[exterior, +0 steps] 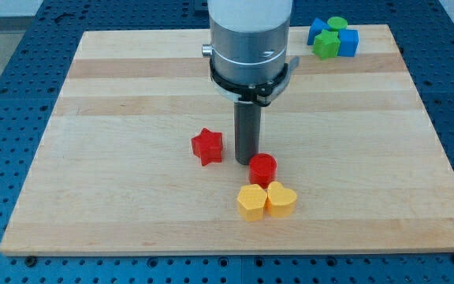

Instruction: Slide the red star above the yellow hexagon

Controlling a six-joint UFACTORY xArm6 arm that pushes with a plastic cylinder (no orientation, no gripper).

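The red star (206, 146) lies on the wooden board (132, 95), left of centre. The yellow hexagon (251, 203) sits below and to the right of it, touching a yellow heart (281, 199) on its right. A red cylinder (263, 169) stands just above the two yellow blocks. My tip (247, 162) is right of the red star with a small gap, and close to the upper left of the red cylinder.
At the board's top right are a cluster of blocks: a blue block (318, 30), a green cylinder (337, 24), a green block (326, 45) and a blue cube (347, 42). The arm's grey body (249, 39) hangs over the board's top middle.
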